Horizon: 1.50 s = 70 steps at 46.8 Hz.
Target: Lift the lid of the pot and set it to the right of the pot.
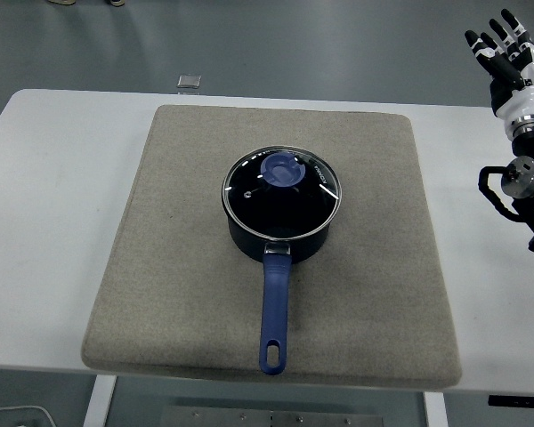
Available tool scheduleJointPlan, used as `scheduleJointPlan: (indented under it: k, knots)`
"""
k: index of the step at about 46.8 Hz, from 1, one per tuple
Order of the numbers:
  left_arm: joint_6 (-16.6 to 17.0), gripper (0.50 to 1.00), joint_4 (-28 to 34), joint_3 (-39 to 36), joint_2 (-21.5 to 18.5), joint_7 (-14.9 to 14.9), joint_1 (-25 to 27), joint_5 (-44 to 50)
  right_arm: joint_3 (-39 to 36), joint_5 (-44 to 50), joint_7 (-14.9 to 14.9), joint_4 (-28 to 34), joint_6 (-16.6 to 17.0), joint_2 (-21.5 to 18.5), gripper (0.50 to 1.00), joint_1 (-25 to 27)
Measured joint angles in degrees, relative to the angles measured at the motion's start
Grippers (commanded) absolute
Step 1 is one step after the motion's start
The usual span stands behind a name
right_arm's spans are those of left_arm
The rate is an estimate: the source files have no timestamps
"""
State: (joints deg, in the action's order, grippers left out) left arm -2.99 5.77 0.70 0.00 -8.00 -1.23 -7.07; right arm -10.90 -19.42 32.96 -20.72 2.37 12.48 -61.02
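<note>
A dark blue pot [280,233] stands in the middle of a grey mat [187,267], its long blue handle [273,311] pointing toward the table's near edge. A glass lid [281,194] with a steel rim and a round blue knob [282,170] sits closed on the pot. My right hand [509,55] is raised at the far right edge, well away from the pot, fingers spread and holding nothing. The left arm is out of the picture.
The mat covers most of the white table [44,205], with bare mat right of the pot. A small grey square object [189,82] lies on the floor beyond the table's far edge.
</note>
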Motion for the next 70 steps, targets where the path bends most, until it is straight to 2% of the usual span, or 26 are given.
scheduleJointPlan:
  k: [27, 36, 44, 58, 70]
  knots:
    - [0.0, 1.000, 0.0, 0.0, 0.0, 0.0, 0.0, -0.1, -1.0, 1.5, 0.1, 0.2, 0.3, -0.6, 0.895, 1.5]
    - [0.0, 1.000, 0.0, 0.0, 0.0, 0.0, 0.0, 0.0, -0.9, 8.7, 0.5, 0.1, 1.9, 0.2, 0.895, 1.6]
    - [0.0, 1.000, 0.0, 0.0, 0.0, 0.0, 0.0, 0.0, -0.9, 16.9, 0.6, 0.2, 5.9, 4.2, 0.895, 0.0]
    - [0.0, 1.000, 0.0, 0.0, 0.0, 0.0, 0.0, 0.0, -0.8, 29.5, 0.6, -0.1, 14.6, 10.1, 0.895, -8.3]
    - [0.0, 1.000, 0.0, 0.0, 0.0, 0.0, 0.0, 0.0, -0.7, 37.1, 1.1, -0.8, 26.5, 13.1, 0.895, -15.4]
